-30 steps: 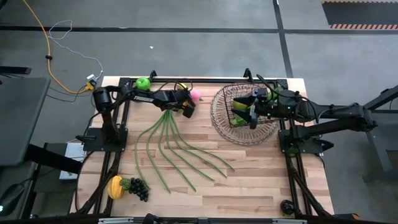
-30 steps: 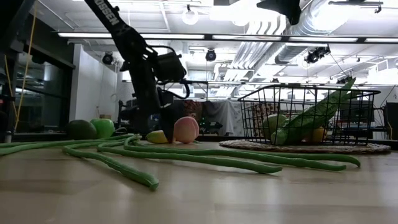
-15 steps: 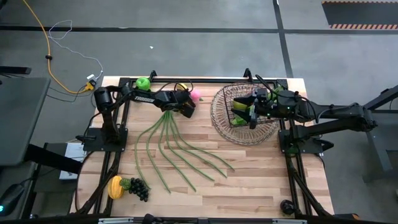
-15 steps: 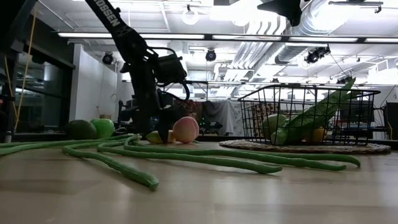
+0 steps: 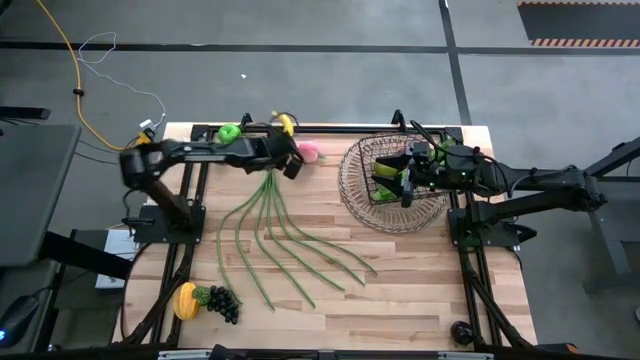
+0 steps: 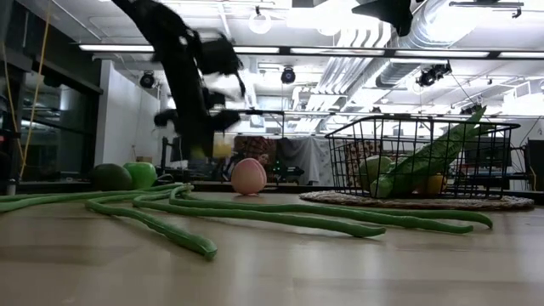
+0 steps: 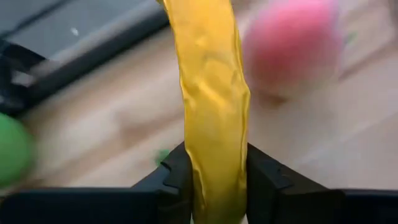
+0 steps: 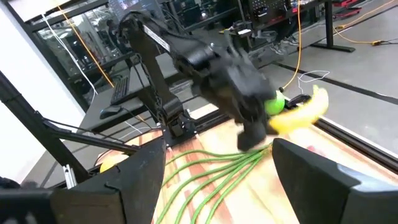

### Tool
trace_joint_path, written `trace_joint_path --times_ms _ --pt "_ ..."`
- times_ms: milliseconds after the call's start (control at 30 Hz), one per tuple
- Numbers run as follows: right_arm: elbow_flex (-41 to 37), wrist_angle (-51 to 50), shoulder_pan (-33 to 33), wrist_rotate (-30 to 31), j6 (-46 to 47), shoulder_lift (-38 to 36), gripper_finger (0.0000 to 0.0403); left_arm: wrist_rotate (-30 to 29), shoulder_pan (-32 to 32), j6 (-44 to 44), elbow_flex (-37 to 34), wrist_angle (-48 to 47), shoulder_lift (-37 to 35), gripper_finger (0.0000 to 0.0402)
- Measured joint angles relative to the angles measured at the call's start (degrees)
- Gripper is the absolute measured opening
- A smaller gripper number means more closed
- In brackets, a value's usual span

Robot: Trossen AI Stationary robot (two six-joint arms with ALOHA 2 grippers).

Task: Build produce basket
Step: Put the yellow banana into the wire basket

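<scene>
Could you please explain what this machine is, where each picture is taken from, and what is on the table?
Two dark robot arms work at a wooden table. One picture looks straight down, one looks level across the tabletop, and one comes from each wrist.

The left pincer grips a yellow banana, lifted clear of the table near the far edge. A pink peach and a green apple lie nearby; long green beans fan out across the middle.

The right pincer, fingers open, waits over the wire basket, which already holds some produce. Dark grapes lie at the near left corner.
</scene>
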Motion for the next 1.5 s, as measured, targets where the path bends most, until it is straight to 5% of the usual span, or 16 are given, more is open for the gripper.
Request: trace_joint_path --times_ms 367,633,867,1100,1333,1500 --pt "0.0 -0.7 0.0 0.0 -0.2 0.0 0.0284 3.0 -3.7 8.8 0.1 1.5 -24.6 0.0085" --pt "0.0 -1.1 0.0 0.0 -1.6 0.0 0.0284 4.7 -12.4 9.6 0.1 6.2 -32.7 0.0088" --pt "0.0 -1.1 0.0 0.0 -1.7 0.0 0.0284 4.1 -15.8 9.5 0.1 9.4 -33.0 0.0088" --pt "0.0 0.3 0.0 0.0 -0.4 0.0 0.0284 11.1 -17.4 10.2 0.1 16.1 -29.5 0.0089" --pt "0.0 5.1 0.0 0.0 0.4 0.0 0.0284 16.8 -18.4 10.2 1.2 23.5 -22.0 0.0089" --pt "0.1 13.0 0.0 0.0 -1.2 0.0 0.0284 17.7 -18.3 13.4 10.1 21.2 -12.2 0.0089"
